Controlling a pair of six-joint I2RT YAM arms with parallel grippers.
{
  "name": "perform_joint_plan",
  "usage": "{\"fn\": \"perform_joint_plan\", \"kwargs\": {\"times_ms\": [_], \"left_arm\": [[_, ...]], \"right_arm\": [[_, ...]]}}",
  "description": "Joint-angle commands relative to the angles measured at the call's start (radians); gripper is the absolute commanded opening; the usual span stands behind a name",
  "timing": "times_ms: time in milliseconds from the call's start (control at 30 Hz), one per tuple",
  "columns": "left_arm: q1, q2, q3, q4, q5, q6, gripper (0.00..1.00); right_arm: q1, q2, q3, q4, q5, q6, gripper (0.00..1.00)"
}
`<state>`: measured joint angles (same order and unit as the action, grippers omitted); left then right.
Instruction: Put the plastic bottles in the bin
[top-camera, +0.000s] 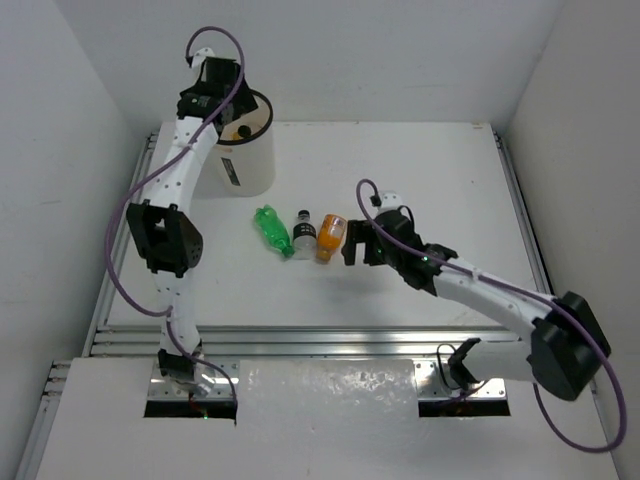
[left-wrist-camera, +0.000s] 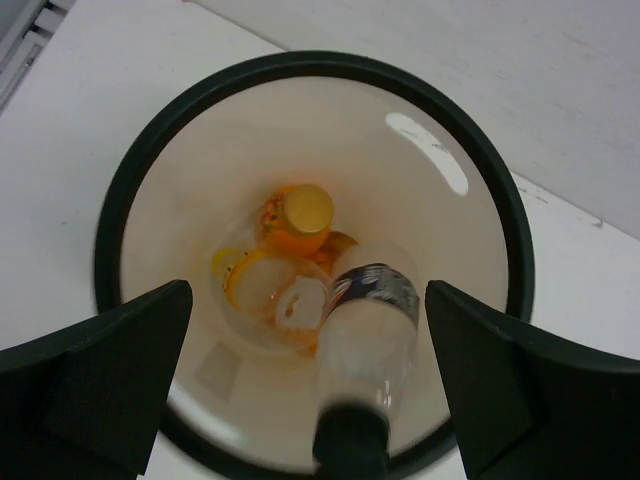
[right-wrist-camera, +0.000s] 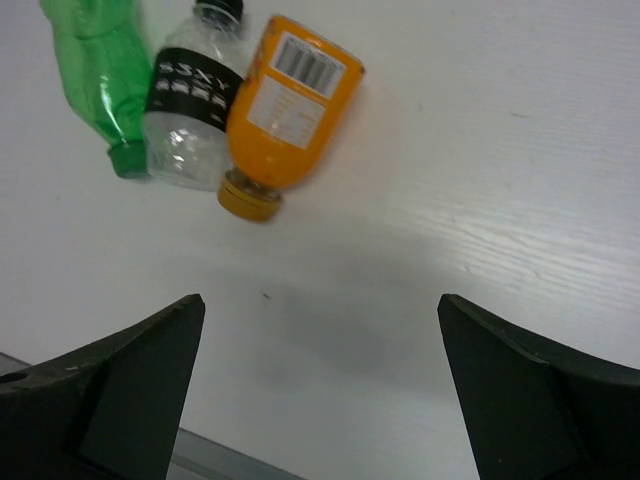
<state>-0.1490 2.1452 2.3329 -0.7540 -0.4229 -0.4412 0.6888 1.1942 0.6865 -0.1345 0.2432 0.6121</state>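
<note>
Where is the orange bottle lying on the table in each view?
Top external: orange bottle, middle of the table, right end of a row of three.
Left wrist: not in it; this view looks into the bin.
Right wrist: top centre, cap pointing down.
Shared landmark: green bottle at the row's left end, in both.

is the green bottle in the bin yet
No, the green bottle lies on the table next to a clear bottle, away from the bin.

Bright, even light; soft shadows.
Glare marks the bin's (left-wrist-camera: 300, 66) inner wall; the clear bottle (left-wrist-camera: 368, 330) blurs at its near end (the top view is sharp).
</note>
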Motion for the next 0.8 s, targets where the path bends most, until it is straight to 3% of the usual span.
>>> {"fn": "perform_joint_plan", "kwargs": {"times_ms": [0,100,200,300,433,533,567,667,700,767], "left_arm": [[-0.007,-0.270,-0.020,0.073,0.010,0.018,1.00],[-0.090,-0.428,-0.090,0.041,-0.084,0.048,1.00],[-0.171,-0.635,-0.280,0.045,-0.079,0.018,1.00],[-0.219,-0.867,-0.655,0.142,-0.024,-0.001,1.00],[-0.221,-1.036,-0.863,0.153,-0.002,0.009,1.00],[-0.221,-1.113,-0.974,0.142,0.018,0.019,1.00],[-0.221,-1.123,-1.018,0.146,0.045,0.018,1.00],[-0.221,-1.144,-1.087,0.192,0.164,0.018,1.00],[-0.219,-1.142,-1.101,0.203,0.208,0.015,1.00],[-0.227,-1.131,-1.157,0.266,0.357,-0.007,1.00]], "right_arm": [[-0.003,0.117,0.117,0.125,-0.025,0.044,0.99],[-0.005,0.287,0.255,0.067,0.027,0.115,0.99],[-0.005,0.445,0.373,0.007,0.048,0.176,0.99],[-0.003,0.576,0.462,-0.046,0.048,0.209,0.96],[-0.002,0.674,0.507,-0.113,0.113,0.265,0.94],[-0.005,0.685,0.455,-0.059,0.137,0.270,0.81],[-0.005,0.685,0.450,-0.062,0.143,0.273,0.69],[-0.005,0.641,0.398,-0.013,0.143,0.230,0.48],[-0.003,0.616,0.357,0.034,0.149,0.174,0.35],[0.006,0.503,0.255,0.138,0.121,0.044,0.23]]}}
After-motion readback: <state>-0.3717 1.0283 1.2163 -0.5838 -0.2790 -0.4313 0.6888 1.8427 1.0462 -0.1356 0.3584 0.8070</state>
